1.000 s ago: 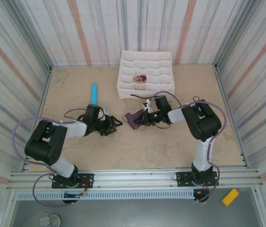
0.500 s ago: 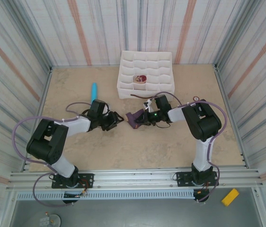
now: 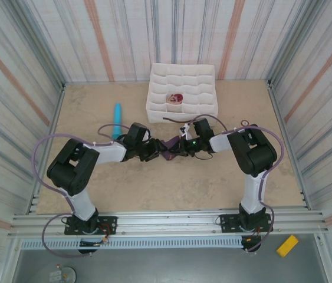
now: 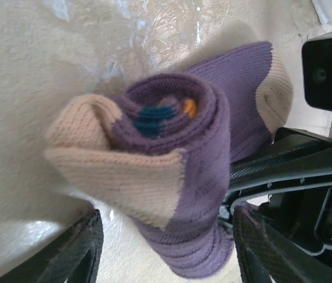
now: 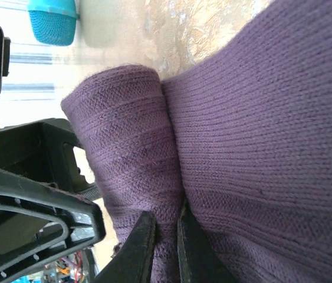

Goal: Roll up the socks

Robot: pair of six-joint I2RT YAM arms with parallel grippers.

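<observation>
purple sock [image 4: 171, 147]: rolled up, lying on the surface [image 4: 24, 71] between both arms | right pincer [image 5: 163, 247]: clamped tight on a fold of its fabric, apparently to stop the roll unwinding | left pincer [image 4: 166, 253]: partly open, fingers [image 4: 77, 253] either side of the roll, no squeeze visible, likely lining up to take it

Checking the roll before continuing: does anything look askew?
Yes. The roll of the purple sock, inside the open left gripper, is uneven: a beige flap juts sideways from its end instead of lying wound in.
</observation>
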